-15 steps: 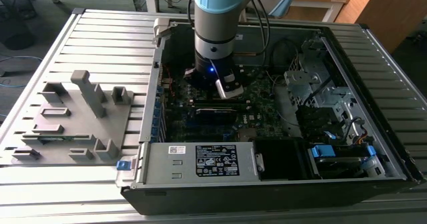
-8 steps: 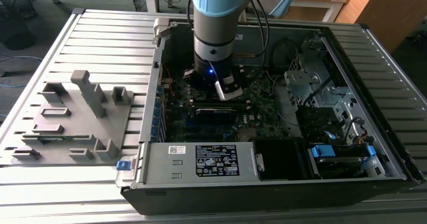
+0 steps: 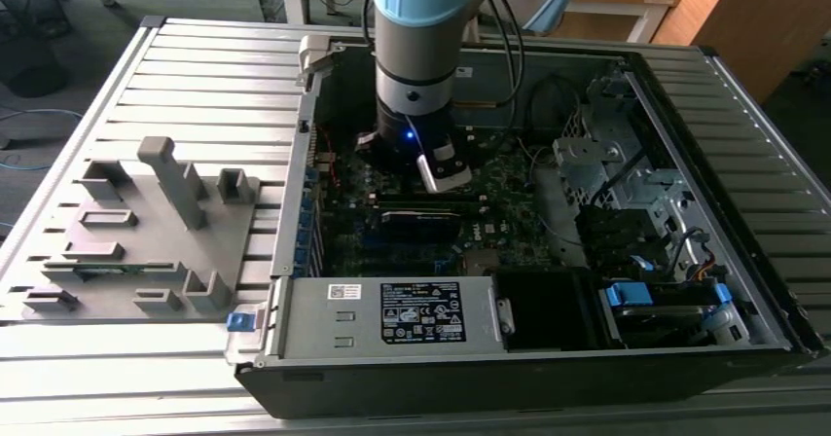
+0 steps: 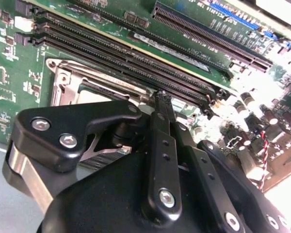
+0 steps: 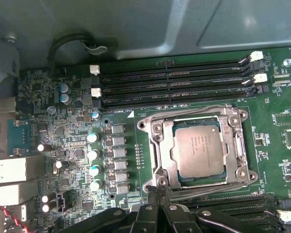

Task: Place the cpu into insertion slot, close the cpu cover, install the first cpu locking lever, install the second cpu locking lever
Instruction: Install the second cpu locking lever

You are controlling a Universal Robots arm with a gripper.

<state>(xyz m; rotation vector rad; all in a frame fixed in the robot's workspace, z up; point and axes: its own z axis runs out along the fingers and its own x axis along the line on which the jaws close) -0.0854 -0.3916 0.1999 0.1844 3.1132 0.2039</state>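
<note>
Already seated: grey square cpu (image 5: 202,150) under silver cpu cover (image 5: 157,145); tool (image 4: 161,97) fingers pinched together.

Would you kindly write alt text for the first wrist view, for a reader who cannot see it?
The cpu lies in the insertion slot on a green motherboard, with the silver cpu cover closed around it. Long black memory slots run beside the socket, and the black gripper sits at its near edge.
</note>
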